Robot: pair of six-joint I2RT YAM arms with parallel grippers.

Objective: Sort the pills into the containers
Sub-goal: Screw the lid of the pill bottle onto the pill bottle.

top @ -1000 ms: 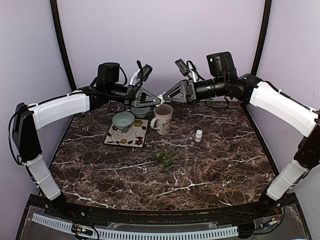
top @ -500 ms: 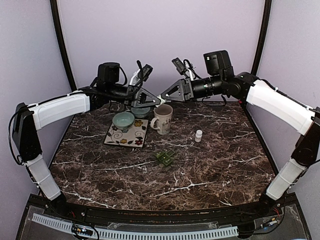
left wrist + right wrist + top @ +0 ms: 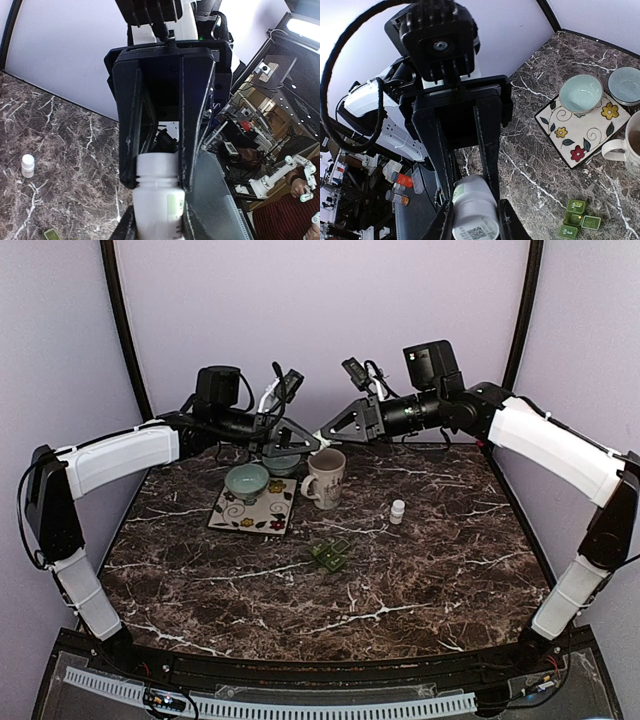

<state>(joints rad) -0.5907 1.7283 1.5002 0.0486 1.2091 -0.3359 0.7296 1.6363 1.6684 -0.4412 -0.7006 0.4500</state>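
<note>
A white pill bottle (image 3: pixel 156 202) with a green label hangs in the air above the mug (image 3: pixel 325 478), held between both grippers. My left gripper (image 3: pixel 157 222) is shut on the bottle's body. Facing it, my right gripper (image 3: pixel 475 220) is shut on the ribbed cap end (image 3: pixel 472 212), which carries a printed code. In the top view the two grippers, left (image 3: pixel 310 441) and right (image 3: pixel 330 433), meet tip to tip at the back of the table. The pills themselves are hidden.
A flowered tile (image 3: pixel 255 514) carries a pale green bowl (image 3: pixel 247 481), with a bluish bowl (image 3: pixel 281 464) behind it. A small white bottle (image 3: pixel 397 511) stands to the right of the mug. Green pill boxes (image 3: pixel 329 555) lie mid-table.
My right gripper has closed its jaws onto the bottle's cap end, and the right arm has shifted slightly left. The left arm has held still.
</note>
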